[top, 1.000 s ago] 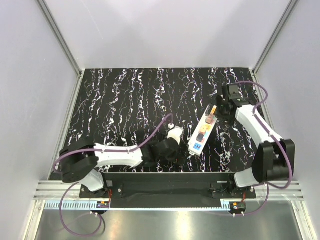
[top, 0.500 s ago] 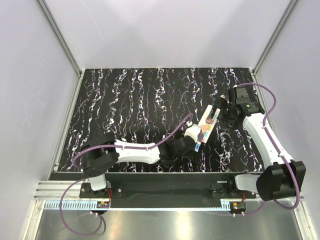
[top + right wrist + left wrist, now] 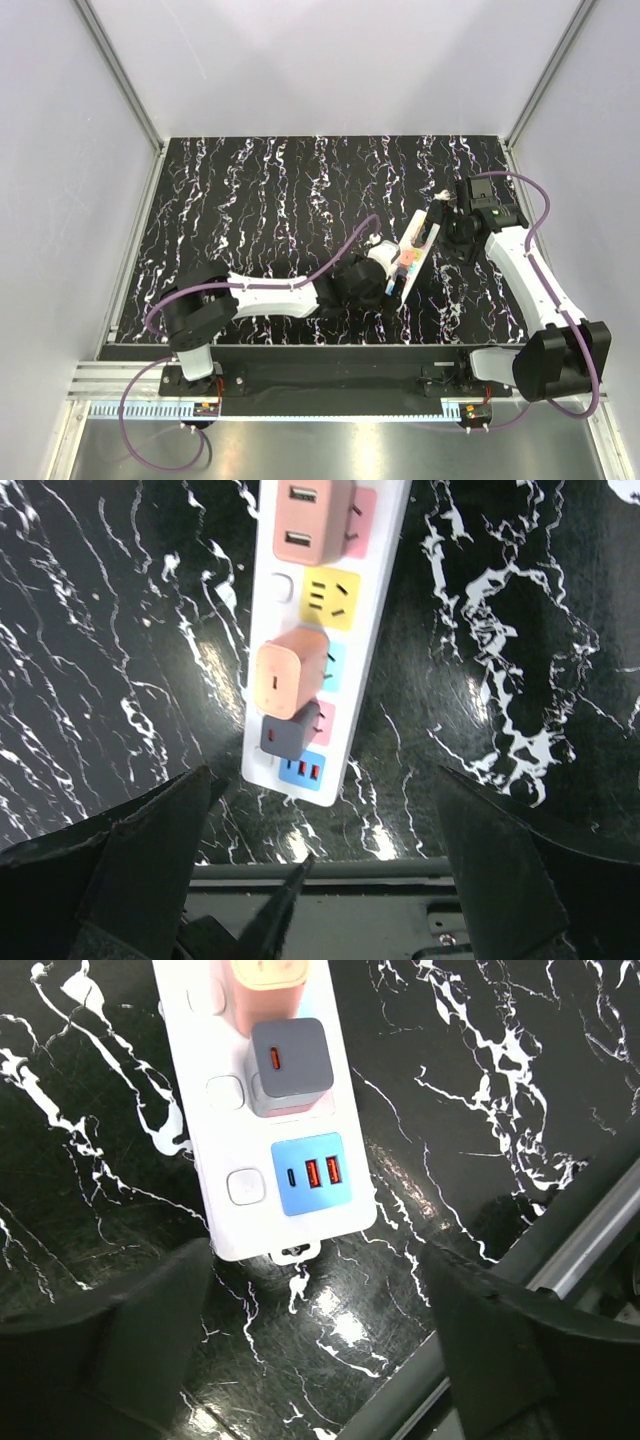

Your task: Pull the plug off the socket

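Observation:
The socket, a long white power strip, lies slanted on the black marbled table. The orange-peach plug sits in it at mid-length, next to a grey adapter; it also shows in the left wrist view and the top view. My left gripper is open, its fingers spread just short of the strip's near end with the blue USB face. My right gripper is open above the strip, holding nothing; in the top view it is at the strip's far end.
A pink adapter is plugged in near the strip's far end, with a bare yellow outlet below it. The table's metal front rail runs close to the strip's near end. Grey walls enclose the table.
My left arm has reached right, bringing its gripper up to the strip's near end. My right arm is still at the strip's far end. The strip has stayed in place.

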Controlling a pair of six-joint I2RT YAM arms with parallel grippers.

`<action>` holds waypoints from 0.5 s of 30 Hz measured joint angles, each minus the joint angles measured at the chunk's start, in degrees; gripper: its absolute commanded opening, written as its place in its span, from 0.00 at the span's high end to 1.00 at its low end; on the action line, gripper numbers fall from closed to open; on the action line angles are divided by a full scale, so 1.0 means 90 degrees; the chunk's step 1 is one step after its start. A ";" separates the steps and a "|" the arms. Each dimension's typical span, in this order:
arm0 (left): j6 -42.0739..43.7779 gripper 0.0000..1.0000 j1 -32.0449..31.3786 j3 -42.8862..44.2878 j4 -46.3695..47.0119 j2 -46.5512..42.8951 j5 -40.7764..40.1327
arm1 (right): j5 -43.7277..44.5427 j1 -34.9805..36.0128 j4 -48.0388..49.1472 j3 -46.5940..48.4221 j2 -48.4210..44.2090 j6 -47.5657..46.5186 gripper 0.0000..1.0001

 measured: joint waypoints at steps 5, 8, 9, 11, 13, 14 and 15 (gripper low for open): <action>-0.0260 0.46 0.0219 -0.0109 0.0255 -0.0107 0.0503 | -0.0005 0.0000 -0.0199 0.0097 0.0056 -0.0083 0.00; -0.0605 0.52 0.0437 -0.0245 0.0753 -0.0163 0.1100 | -0.0063 0.0000 -0.0226 0.0253 0.0151 -0.0092 0.02; -0.0731 0.52 0.0503 -0.0270 0.0906 -0.0158 0.1316 | -0.0070 0.0000 -0.0226 0.0291 0.0177 -0.0090 0.03; -0.0976 0.52 0.0610 -0.0282 0.1158 -0.0151 0.1639 | -0.0177 0.0000 -0.0223 0.0357 0.0240 -0.0068 0.04; -0.1185 0.57 0.0685 -0.0282 0.1445 -0.0124 0.1877 | -0.0253 0.0000 -0.0223 0.0376 0.0330 -0.0019 0.07; -0.1292 0.58 0.0699 -0.0282 0.1579 -0.0090 0.1979 | -0.0296 0.0000 -0.0223 0.0384 0.0406 0.0005 0.07; -0.1379 0.62 0.0699 -0.0279 0.1707 -0.0034 0.2074 | -0.0342 0.0000 -0.0221 0.0386 0.0498 0.0032 0.09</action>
